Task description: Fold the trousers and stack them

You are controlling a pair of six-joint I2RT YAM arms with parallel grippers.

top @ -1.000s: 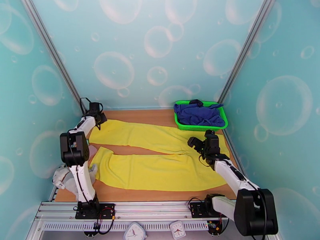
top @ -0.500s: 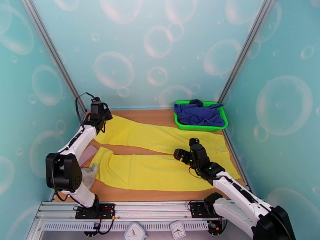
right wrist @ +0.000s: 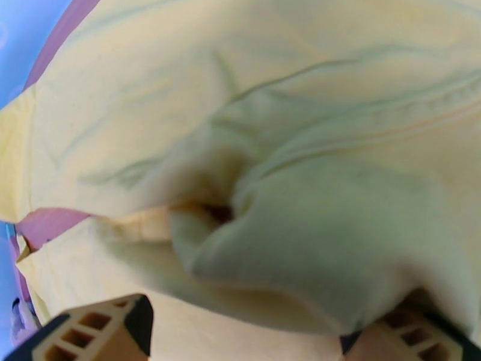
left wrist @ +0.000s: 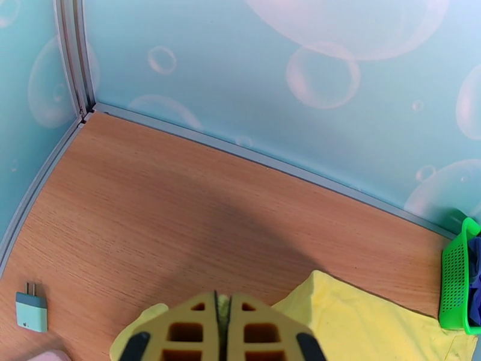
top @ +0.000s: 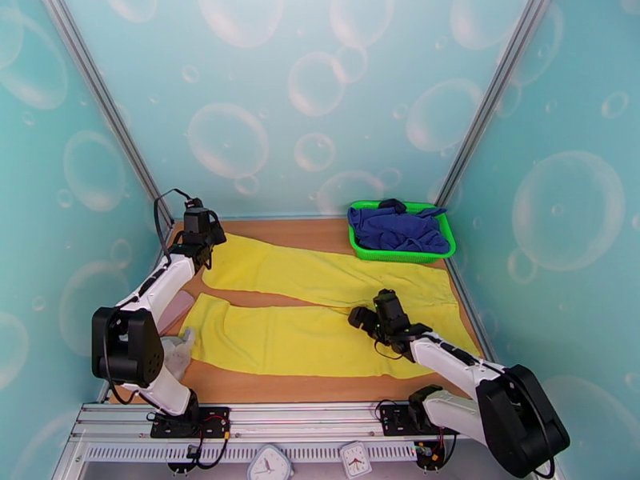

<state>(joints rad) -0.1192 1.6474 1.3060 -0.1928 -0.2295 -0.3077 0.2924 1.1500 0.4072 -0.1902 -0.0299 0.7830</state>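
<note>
The trousers [top: 304,342] lie spread flat on the desk [top: 272,390], with the legs toward the left and the waist at the right, near the green basket [top: 364,251]. The left pincer [left wrist: 222,299] is clenched on the cuff of the far leg. The right pincer [right wrist: 246,323] stands released, wide around bunched cloth at the crotch. In my judgement it should close on the fabric firmly before any lift, and then both arms should move together.

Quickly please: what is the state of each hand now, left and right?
Left hand: closed, pinching an edge of the trousers.
Right hand: open, with bunched trousers fabric lying between its fingers.
</note>
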